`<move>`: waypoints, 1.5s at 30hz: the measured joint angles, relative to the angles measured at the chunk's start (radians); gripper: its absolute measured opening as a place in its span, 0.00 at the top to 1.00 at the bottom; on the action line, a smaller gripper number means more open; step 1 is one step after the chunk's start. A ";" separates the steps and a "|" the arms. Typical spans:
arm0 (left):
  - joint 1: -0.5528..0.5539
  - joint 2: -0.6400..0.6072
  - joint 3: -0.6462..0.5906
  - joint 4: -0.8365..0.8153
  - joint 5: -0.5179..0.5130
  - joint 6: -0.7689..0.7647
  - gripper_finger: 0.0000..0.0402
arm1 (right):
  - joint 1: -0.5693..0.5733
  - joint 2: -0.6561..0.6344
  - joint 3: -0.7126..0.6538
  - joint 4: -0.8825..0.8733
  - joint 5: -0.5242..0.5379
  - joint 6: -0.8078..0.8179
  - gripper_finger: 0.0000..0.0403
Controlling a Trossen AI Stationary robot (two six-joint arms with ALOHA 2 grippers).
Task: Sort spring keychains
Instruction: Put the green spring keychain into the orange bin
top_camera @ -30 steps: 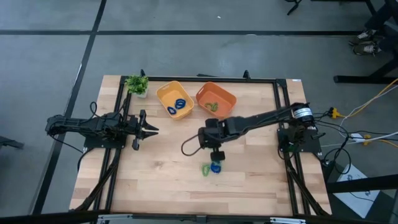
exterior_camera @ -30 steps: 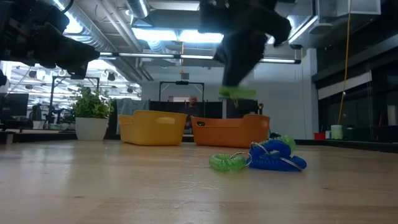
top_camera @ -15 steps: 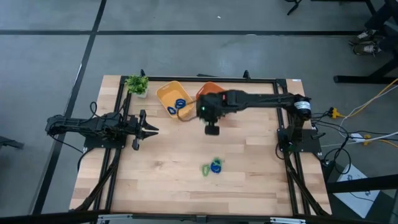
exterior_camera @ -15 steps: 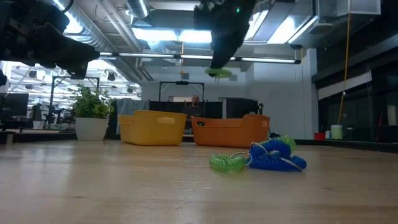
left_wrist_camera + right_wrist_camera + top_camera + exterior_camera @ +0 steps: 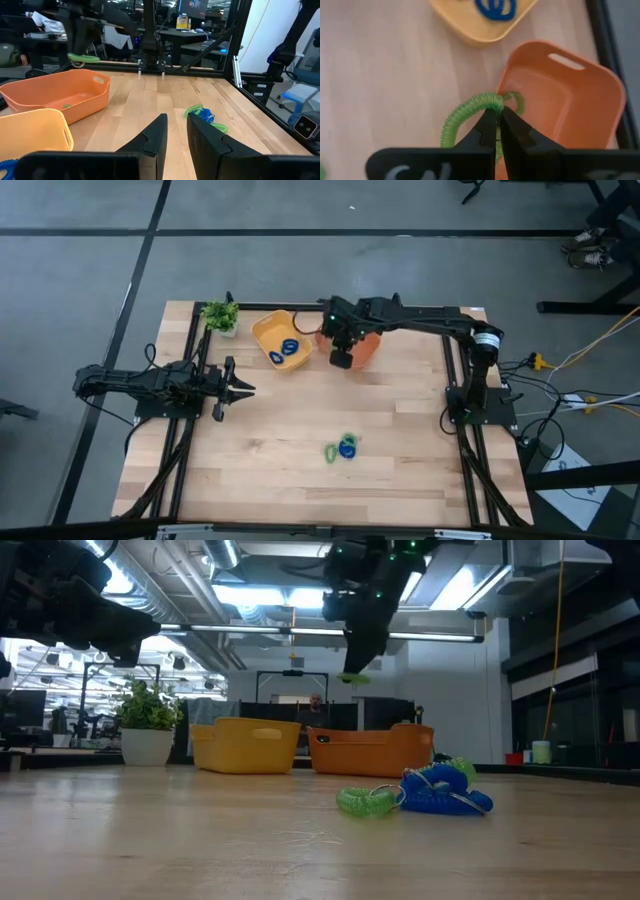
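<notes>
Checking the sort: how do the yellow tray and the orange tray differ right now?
The yellow tray holds blue spring keychains; the orange tray holds a green one. The right gripper, shut on a green keychain, hangs over the orange tray, not the yellow. Both are shallow plastic trays.

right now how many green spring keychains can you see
4: one green keychain pinched in the right gripper above the orange tray, one lying inside that tray, two on the table beside a blue keychain. More may be hidden.

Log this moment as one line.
right gripper: shut on green keychain, above orange tray edge | left gripper: open, idle | yellow tray: blue keychains
</notes>
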 joint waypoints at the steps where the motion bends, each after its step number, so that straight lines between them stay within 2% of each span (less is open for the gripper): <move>1: 0.000 0.000 0.000 0.000 0.000 0.000 0.83 | -0.009 0.000 0.000 0.007 0.000 0.000 0.97; 30: 0.000 0.000 0.000 0.000 0.000 0.000 0.82 | -0.038 0.000 -0.001 0.039 -0.001 -0.003 0.97; 45: 0.000 0.000 0.000 0.000 0.000 0.000 0.83 | -0.068 0.000 -0.001 -0.020 0.000 -0.023 0.97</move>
